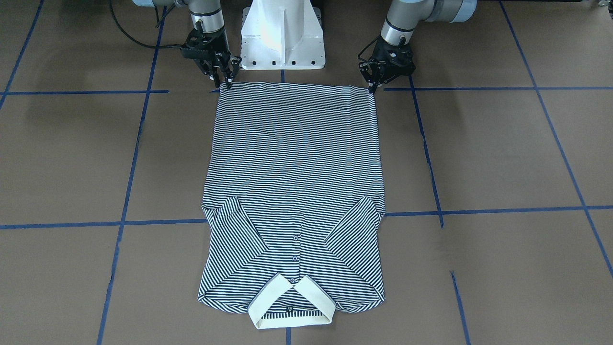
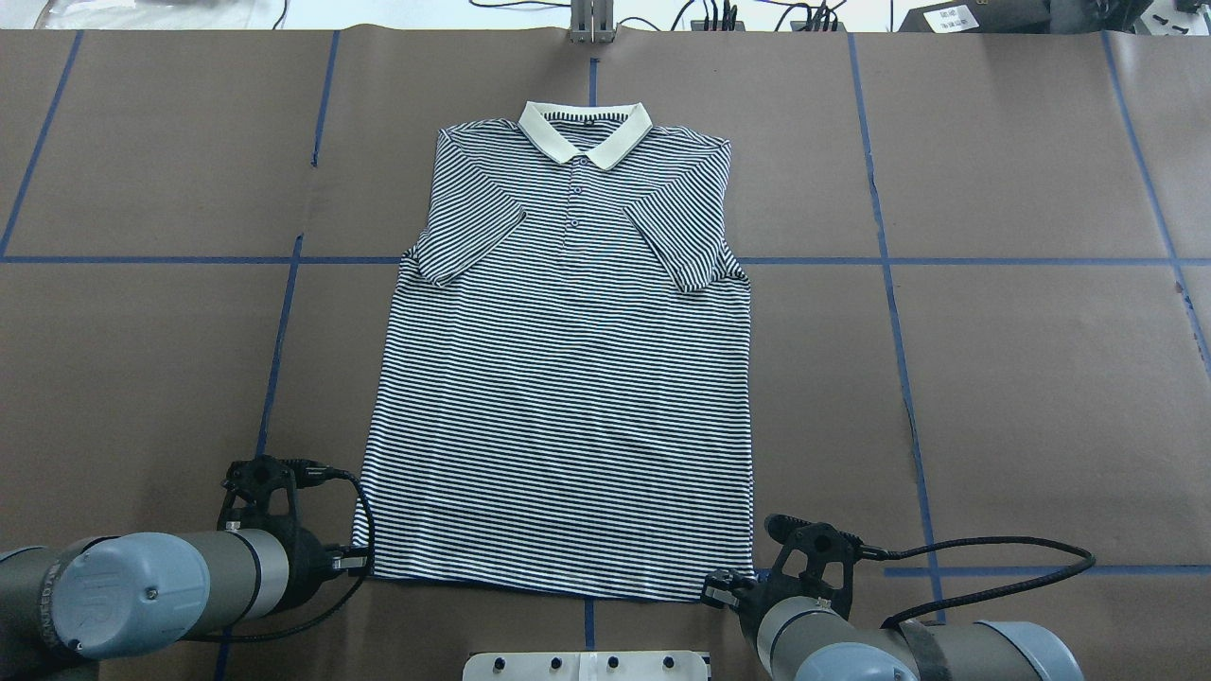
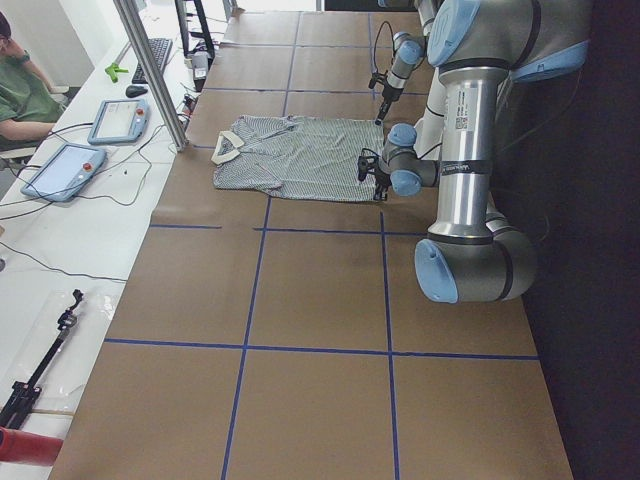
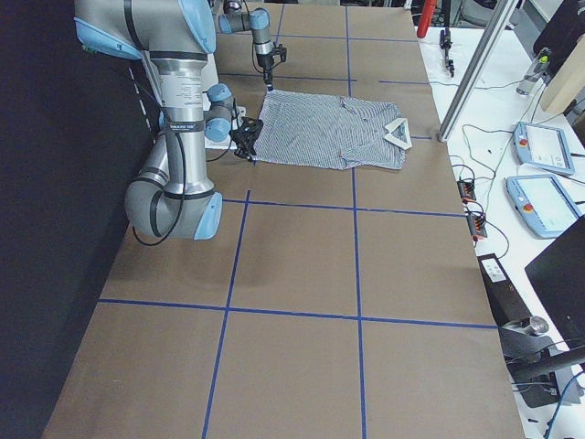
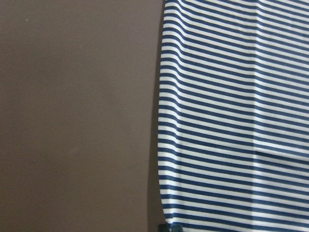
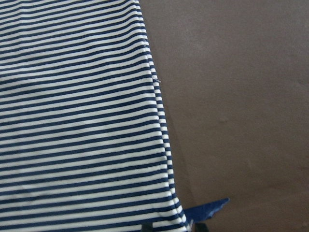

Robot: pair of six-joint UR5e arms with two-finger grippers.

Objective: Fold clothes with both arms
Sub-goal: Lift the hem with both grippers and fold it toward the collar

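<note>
Polo shirt (image 1: 292, 158) flat; left tool (image 1: 372, 88), right tool (image 1: 225, 82) at hem corners.

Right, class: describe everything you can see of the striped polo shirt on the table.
The polo shirt lies flat, front up, on the brown table. It has thin navy-and-white stripes and looks like soft knit. Its cream collar points away from the robot, with small buttons below it. Both short sleeves are folded inward over the chest. The left gripper and right gripper meet the corners of its hem; whether they grip is unclear.
</note>
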